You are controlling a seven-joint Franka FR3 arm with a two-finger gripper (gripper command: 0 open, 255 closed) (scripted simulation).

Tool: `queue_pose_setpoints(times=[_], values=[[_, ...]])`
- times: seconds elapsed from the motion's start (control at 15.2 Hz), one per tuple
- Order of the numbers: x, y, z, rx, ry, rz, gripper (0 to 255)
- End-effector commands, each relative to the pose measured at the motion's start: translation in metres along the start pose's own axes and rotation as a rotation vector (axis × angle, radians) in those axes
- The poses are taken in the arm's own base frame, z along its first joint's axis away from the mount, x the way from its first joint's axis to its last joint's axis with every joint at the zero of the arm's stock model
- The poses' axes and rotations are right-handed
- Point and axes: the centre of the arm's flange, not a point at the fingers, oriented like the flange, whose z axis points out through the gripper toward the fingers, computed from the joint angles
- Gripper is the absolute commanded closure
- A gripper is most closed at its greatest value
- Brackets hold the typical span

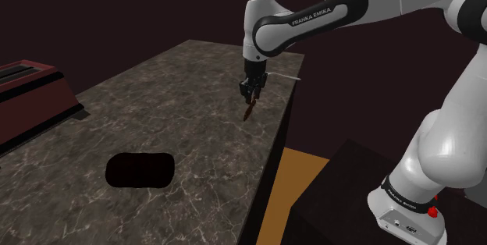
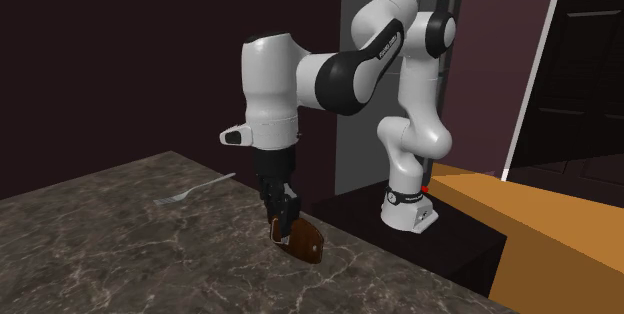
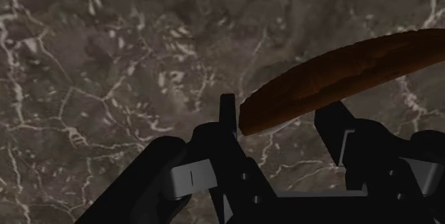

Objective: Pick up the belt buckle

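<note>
The gripper [image 1: 250, 97] has its jaws closed on one end of the brown buckle [image 1: 248, 115]. The buckle hangs below it at the centre of the shoulder view, close over the marble counter [image 1: 156, 118]. It looks stiff, smooth and light, so it may pivot or slip. A hold nearer its middle seems safer.

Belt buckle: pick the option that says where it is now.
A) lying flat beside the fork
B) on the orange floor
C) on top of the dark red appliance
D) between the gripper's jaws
D: the brown belt buckle sits tilted on edge between the jaws of the gripper, over the marbled counter and well apart from the fork.
</note>
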Motion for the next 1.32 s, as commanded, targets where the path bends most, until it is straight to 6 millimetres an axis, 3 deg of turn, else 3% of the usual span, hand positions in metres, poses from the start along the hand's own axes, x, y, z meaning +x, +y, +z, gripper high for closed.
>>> queue_pose_setpoints(times=[0.0,0.4,1.25], values=[[0.000,0.001,0.001,-0.001,-0.002,0.001,255],[0.000,0.001,0.002,-0.001,-0.002,0.001,255],[0.001,-0.002,-0.067,-0.001,-0.002,0.001,255]])
